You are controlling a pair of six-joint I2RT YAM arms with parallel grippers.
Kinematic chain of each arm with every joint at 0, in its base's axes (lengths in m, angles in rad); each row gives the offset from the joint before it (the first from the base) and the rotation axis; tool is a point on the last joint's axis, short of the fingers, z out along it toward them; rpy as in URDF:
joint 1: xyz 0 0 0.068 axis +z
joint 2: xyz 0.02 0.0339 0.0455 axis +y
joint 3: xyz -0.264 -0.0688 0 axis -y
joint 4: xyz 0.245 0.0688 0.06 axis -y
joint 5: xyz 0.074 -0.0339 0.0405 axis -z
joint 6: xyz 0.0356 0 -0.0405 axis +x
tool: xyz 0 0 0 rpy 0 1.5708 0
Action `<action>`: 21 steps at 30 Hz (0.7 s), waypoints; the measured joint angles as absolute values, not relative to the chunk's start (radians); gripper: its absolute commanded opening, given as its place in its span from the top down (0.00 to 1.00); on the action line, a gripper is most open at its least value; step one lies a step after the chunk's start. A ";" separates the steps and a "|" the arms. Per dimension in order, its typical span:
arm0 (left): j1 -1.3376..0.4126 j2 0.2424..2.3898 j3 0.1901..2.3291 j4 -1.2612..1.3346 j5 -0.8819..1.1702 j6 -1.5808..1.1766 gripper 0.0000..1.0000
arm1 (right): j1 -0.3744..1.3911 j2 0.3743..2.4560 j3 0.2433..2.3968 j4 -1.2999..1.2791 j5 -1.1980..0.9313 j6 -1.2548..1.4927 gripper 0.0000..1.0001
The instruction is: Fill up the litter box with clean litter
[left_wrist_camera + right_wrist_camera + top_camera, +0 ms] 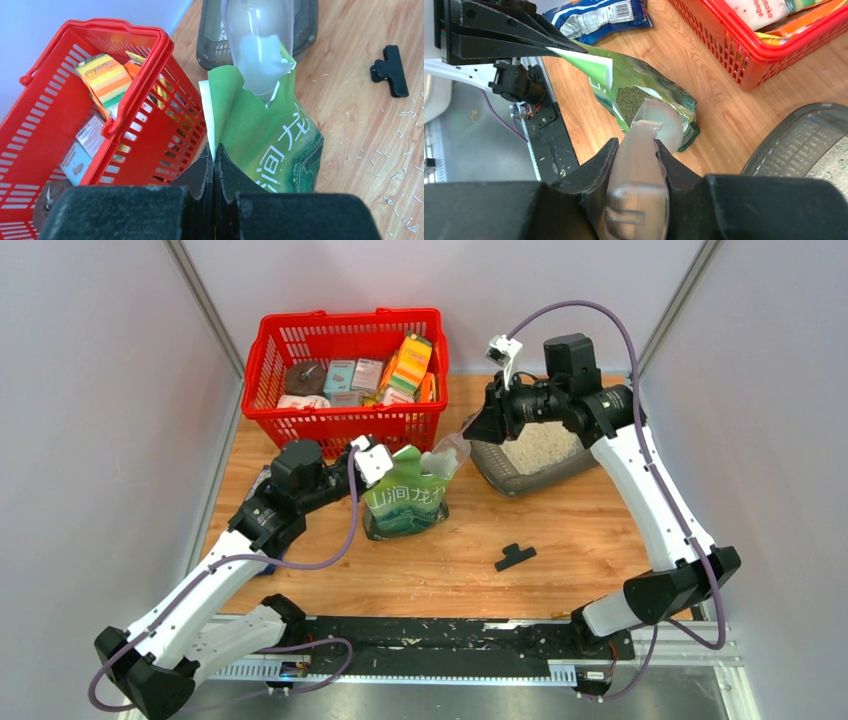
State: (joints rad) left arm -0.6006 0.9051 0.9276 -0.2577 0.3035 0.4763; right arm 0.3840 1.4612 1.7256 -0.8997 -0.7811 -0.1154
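Note:
The dark grey litter box [497, 478] stands at the back right and holds pale beige litter [540, 448]. It also shows in the right wrist view [796, 142] and in the left wrist view [210, 47]. My right gripper [480, 427] [636, 145] is shut on the handle of a translucent scoop [450, 452] [639, 170]. The scoop's bowl [257, 40] is at the open mouth of the green-and-white pouch [405, 498] [644, 92]. My left gripper [372, 472] [214, 152] is shut on the pouch's top edge and holds it up. I cannot tell what is in the scoop.
A red mesh basket [345, 425] with several packets stands behind the pouch. A blue-silver foil bag [599, 17] lies under the left arm. A black clip [515, 556] lies on the wood, with scattered granules [400, 135] nearby.

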 measured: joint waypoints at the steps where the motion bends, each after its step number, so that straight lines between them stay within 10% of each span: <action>1: -0.601 0.905 0.927 -0.258 0.303 0.474 1.00 | 0.393 1.473 1.749 -0.918 -0.774 -0.138 1.00; 21: -0.603 0.899 0.921 -0.241 0.254 0.296 1.00 | 0.660 1.541 1.702 -0.903 -0.260 -0.078 1.00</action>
State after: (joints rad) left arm -0.6025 0.8993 0.9211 -0.2405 0.2539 0.2962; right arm 0.6601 1.5410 1.7016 -0.9028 -0.2604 -0.0780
